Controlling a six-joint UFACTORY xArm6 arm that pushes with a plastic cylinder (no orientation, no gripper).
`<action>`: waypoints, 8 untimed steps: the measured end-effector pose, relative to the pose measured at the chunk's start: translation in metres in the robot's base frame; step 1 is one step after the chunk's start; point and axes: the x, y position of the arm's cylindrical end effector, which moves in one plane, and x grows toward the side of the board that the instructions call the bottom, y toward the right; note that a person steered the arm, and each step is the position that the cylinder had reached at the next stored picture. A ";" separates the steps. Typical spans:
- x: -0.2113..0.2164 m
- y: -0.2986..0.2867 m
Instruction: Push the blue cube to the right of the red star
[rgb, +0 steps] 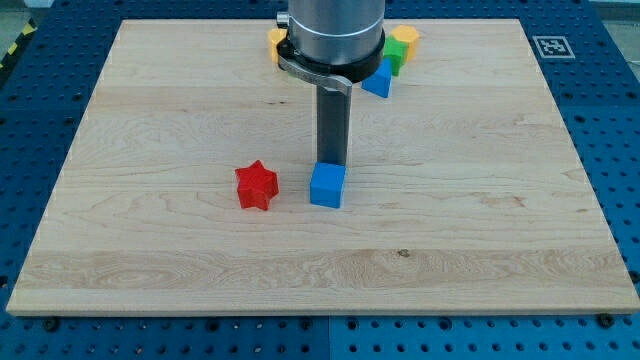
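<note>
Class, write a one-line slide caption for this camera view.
My tip sits just behind the blue cube, which lies right of the red star.

Single view, raised, looking down at a slant across the wooden board (480, 250) from beyond its bottom edge toward the top edge. Near enough that all four corners roughly fill the frame. Arm's upper body cropped at top.

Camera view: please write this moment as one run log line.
tip: just above blue cube in view, contact unclear | blue cube: right of red star, small gap | board: other blocks at top edge
</note>
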 end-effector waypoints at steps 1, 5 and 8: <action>-0.005 0.000; -0.037 -0.025; -0.083 -0.027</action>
